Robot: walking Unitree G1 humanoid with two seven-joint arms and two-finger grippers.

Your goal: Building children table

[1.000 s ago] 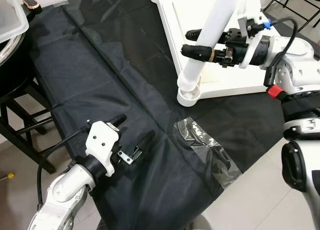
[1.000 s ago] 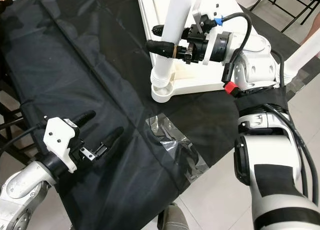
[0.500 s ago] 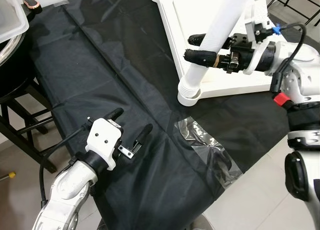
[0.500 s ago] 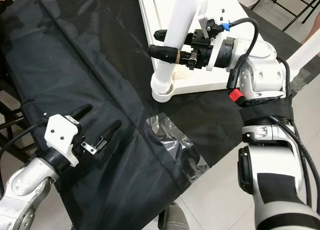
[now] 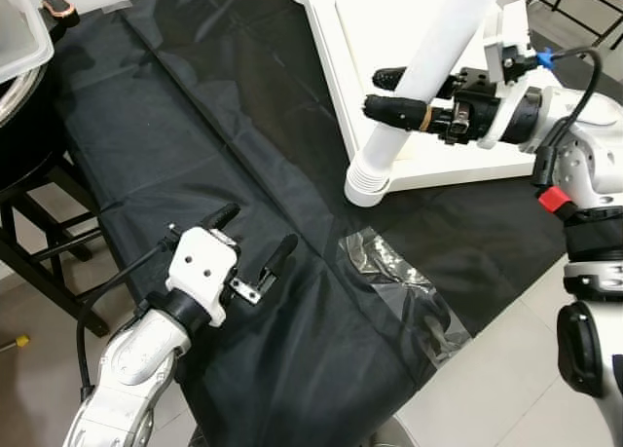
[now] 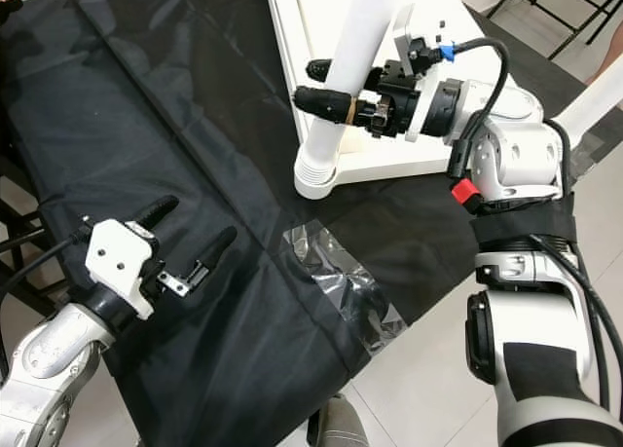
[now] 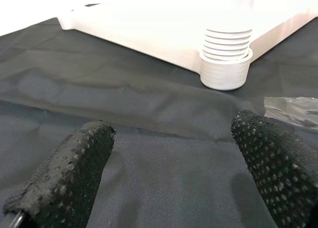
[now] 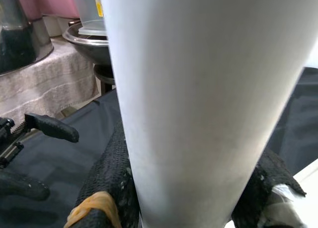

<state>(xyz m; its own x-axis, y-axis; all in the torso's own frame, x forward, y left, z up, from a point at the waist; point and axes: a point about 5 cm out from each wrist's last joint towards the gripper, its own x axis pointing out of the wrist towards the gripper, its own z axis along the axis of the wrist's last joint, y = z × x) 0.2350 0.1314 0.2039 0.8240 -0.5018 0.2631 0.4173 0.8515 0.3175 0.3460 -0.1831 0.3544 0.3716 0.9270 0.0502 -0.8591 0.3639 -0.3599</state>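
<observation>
Right gripper (image 5: 389,94) clamped around white table leg (image 5: 428,77), threaded end seated in tabletop (image 5: 370,38) corner socket. Left gripper (image 5: 255,241) spread apart over black cloth (image 5: 195,155). Right wrist view adds metal bowl (image 8: 92,39) beyond the leg.

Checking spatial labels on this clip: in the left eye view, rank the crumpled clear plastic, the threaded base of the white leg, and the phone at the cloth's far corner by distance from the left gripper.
From the left gripper:
1. Clear plastic, on the cloth to its right.
2. Threaded base of the white leg, farther right at the tabletop corner.
3. Phone, at the far left corner.
</observation>
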